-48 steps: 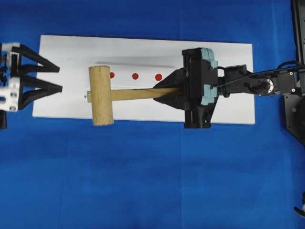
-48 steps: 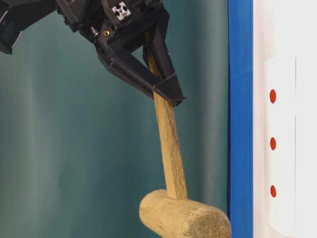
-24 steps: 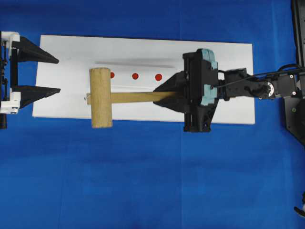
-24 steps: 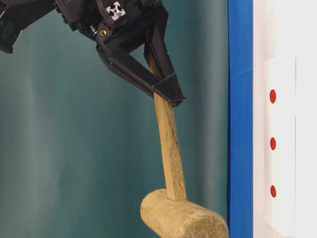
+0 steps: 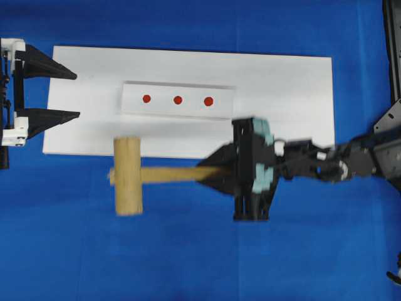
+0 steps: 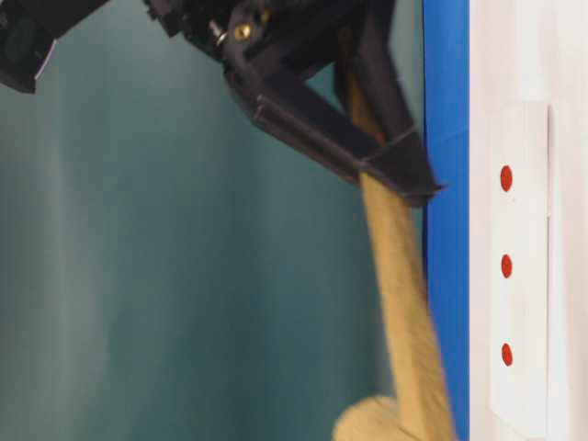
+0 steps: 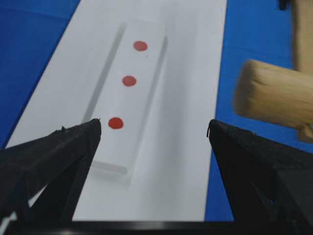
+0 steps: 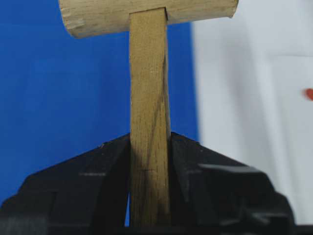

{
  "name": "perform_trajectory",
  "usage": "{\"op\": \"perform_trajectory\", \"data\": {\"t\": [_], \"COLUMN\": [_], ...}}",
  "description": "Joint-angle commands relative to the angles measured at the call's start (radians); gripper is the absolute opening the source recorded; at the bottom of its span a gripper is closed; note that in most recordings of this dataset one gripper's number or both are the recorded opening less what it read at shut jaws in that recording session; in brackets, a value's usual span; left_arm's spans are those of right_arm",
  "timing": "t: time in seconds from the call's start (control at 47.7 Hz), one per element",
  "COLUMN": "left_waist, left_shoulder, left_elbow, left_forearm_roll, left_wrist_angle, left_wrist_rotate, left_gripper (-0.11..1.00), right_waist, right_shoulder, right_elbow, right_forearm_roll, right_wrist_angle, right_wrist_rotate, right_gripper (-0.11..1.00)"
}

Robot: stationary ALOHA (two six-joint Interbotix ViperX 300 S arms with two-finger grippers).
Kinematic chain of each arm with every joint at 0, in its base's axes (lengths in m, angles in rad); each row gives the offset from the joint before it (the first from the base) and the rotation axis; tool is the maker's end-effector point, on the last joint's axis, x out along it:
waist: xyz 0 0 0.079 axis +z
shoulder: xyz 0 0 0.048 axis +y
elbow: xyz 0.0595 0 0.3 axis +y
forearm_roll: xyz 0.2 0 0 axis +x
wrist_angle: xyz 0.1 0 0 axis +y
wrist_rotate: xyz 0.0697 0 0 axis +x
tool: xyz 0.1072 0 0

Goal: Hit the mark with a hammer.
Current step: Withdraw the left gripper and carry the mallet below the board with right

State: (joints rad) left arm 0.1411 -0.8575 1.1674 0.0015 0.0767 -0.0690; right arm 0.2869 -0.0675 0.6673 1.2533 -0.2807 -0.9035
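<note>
The right gripper (image 5: 220,173) is clamped on the flat handle of the wooden mallet (image 5: 128,176), holding it near the far end from the head. The mallet hangs over the blue cloth (image 5: 188,251), just off the near edge of the white board (image 5: 288,81), its thick cylindrical head blurred. The three red marks (image 5: 177,100) sit in a row on a raised white strip (image 5: 222,100), well apart from the head. The left gripper (image 5: 69,95) waits at the board's left end with its jaws spread wide, holding nothing. The mallet looks stiff and top-heavy: gripped so far back, the head will tend to swing and twist, though the flat handle faces give the pads a sure hold against rolling.
</note>
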Motion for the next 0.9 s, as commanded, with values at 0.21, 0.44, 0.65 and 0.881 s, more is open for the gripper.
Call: {"op": "perform_trajectory", "data": {"t": [0.21,0.44,0.65,0.881], "left_waist": [0.003,0.003,0.003,0.005], "left_shoulder": [-0.002,-0.002,-0.002,-0.002], "left_elbow": [-0.009,-0.006,-0.002,0.006], "left_forearm_roll": [-0.002,-0.003,-0.005,-0.005], "left_wrist_angle": [-0.008,-0.003,-0.003,-0.003], "left_wrist_rotate": [0.002,0.0,0.0,0.0], "left_gripper": [0.89,0.89,0.89,0.89], "right_waist": [0.057,0.058,0.063,0.066], "right_shoulder": [0.06,0.121,0.215,0.282], "right_elbow": [-0.078,-0.091,-0.115,-0.123], "right_forearm_roll": [0.02,0.052,0.091,0.103], "right_wrist_angle": [-0.029,-0.012,0.005,0.018], "right_wrist_rotate": [0.029,0.029,0.04,0.067], "right_gripper": [0.08,0.08,0.08,0.08]}}
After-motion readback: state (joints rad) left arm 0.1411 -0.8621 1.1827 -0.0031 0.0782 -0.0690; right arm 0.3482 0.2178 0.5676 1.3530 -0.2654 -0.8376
